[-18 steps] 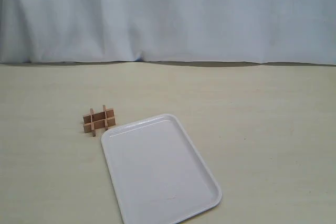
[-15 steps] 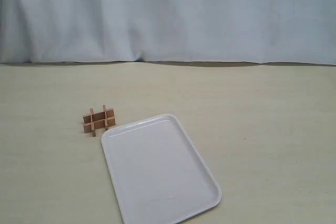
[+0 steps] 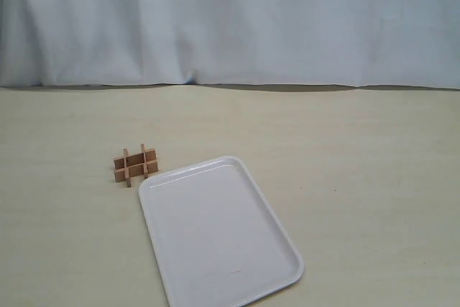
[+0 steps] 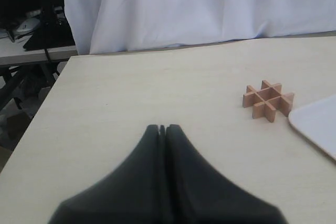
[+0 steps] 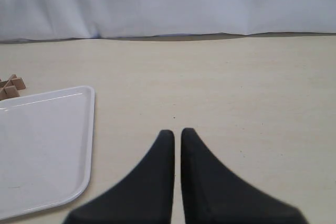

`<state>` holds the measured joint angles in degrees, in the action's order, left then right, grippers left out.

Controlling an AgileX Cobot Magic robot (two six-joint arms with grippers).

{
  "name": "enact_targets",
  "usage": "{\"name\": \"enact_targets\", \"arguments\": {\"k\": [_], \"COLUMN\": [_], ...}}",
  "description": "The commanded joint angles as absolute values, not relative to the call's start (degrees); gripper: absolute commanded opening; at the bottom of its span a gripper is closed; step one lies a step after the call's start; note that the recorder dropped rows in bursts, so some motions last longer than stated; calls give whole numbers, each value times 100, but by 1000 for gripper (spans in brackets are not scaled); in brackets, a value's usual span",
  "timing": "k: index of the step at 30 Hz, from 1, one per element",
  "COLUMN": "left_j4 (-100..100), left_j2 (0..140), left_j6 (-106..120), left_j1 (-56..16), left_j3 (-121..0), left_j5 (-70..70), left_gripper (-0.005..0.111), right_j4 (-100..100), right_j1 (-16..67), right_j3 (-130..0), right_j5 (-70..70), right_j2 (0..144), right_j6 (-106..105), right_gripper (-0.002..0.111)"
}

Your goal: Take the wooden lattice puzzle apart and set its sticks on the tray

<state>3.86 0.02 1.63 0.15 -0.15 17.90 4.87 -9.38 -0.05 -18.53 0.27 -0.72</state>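
Observation:
The wooden lattice puzzle point(image 3: 135, 165) sits assembled on the table, just off the far left corner of the white tray point(image 3: 215, 231). Its slats are still interlocked; no loose sticks show. The left wrist view has the puzzle point(image 4: 268, 100) ahead and to one side of my left gripper point(image 4: 162, 128), which is shut on nothing and well short of it. A corner of the tray point(image 4: 315, 124) shows there too. My right gripper point(image 5: 177, 131) is shut with a thin slit between its fingers, hovering over bare table beside the tray point(image 5: 42, 150). An edge of the puzzle point(image 5: 10, 86) peeks past the tray. Neither gripper appears in the exterior view.
A white cloth backdrop point(image 3: 230, 23) hangs behind the table's far edge. In the left wrist view the table's side edge point(image 4: 37, 124) drops off, with dark equipment and cables point(image 4: 31, 30) beyond it.

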Motion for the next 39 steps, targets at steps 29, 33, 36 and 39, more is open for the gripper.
{"name": "enact_targets", "arguments": {"k": [29, 33, 36, 39], "left_j4": [386, 386, 429, 619], "left_j2": [0, 439, 1458, 2756], "left_j6": [-3586, -3025, -2515, -2044], "left_j1": [-5, 104, 256, 292], "left_j3": [-104, -955, -1774, -2753], "left_j5": [-2126, -1444, -868, 264], "left_gripper": [0, 0, 0, 0], "right_j4": [509, 509, 509, 509], "right_j1": [-922, -922, -922, -922], "right_j3": [0, 0, 0, 0], "right_j5": [-1797, -1797, -1797, -1797], "right_j2": [0, 0, 0, 0], "right_j6": [-71, -71, -71, -71], "right_gripper": [4, 4, 4, 4]}}
